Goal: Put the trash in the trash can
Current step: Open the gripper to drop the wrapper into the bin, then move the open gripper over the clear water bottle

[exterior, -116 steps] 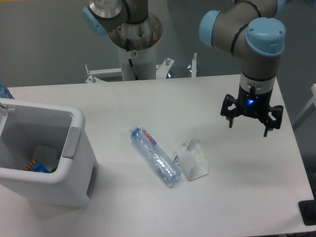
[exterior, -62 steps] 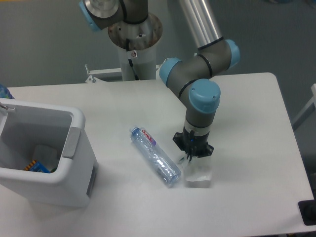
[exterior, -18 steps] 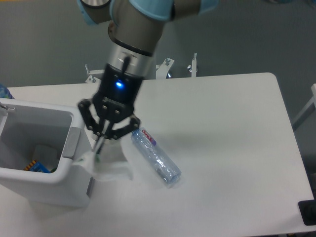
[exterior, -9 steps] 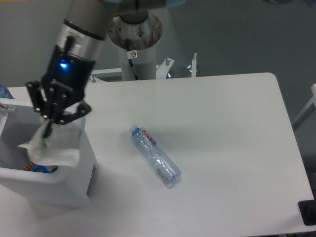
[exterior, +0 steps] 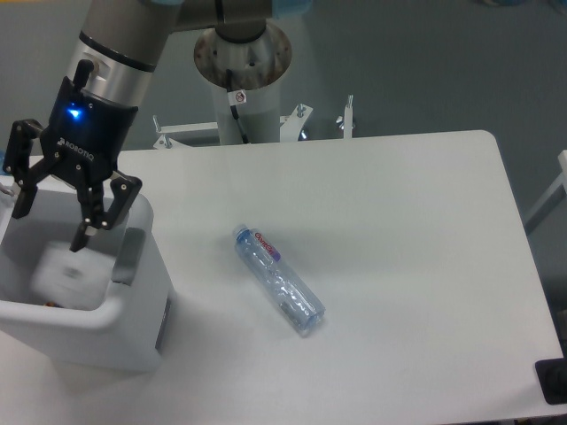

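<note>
The clear water bottle (exterior: 279, 281) with a red-and-purple label and pale blue cap lies on the white table, cap toward the upper left. The white trash can (exterior: 133, 332) stands at the left edge. My gripper (exterior: 51, 223) hovers over the can's opening, open and empty. Below it, the whitish wrapper (exterior: 62, 273) shows as a blurred pale patch inside the can, apart from the fingers.
The arm's base column (exterior: 241, 80) rises at the back of the table (exterior: 416, 266), with a metal bracket (exterior: 341, 119) beside it. A dark object (exterior: 551, 382) sits at the lower right edge.
My gripper moved left over the can's opening and opened. The wrapper has left the fingers and dropped into the can. The bottle has not moved.
</note>
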You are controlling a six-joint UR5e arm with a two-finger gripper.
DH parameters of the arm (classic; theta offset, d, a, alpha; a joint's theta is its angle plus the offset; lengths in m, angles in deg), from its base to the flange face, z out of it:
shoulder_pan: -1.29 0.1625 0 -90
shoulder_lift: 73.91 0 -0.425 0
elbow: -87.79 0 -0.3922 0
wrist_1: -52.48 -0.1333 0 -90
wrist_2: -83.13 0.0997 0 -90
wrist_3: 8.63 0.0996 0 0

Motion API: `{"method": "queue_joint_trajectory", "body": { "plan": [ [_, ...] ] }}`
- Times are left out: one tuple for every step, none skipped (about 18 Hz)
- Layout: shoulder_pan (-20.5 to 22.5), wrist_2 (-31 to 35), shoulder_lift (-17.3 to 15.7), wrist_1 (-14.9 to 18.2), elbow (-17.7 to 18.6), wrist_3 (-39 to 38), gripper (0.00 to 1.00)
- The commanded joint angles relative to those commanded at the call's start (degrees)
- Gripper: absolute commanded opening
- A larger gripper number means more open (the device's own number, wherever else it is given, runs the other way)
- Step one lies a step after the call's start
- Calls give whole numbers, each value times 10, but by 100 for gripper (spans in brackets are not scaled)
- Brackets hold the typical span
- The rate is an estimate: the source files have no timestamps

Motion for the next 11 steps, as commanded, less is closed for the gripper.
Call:
{"method": "queue_joint_trajectory", "body": {
  "plan": [
    [22,1,6,0,0,1,100],
    [47,1,17,0,0,2,100],
    [73,1,25,1,2,3,100],
    [90,1,33,1,3,3,100],
    [104,1,44,1,4,3,100],
    [118,2,54,1,4,3,100],
    [129,2,66,2,4,3,100],
    [140,3,74,2,4,3,100],
    [149,10,80,2,5,3,100],
    [157,22,83,2,10,3,100],
    [163,31,84,2,19,4,100]
  ]
}}
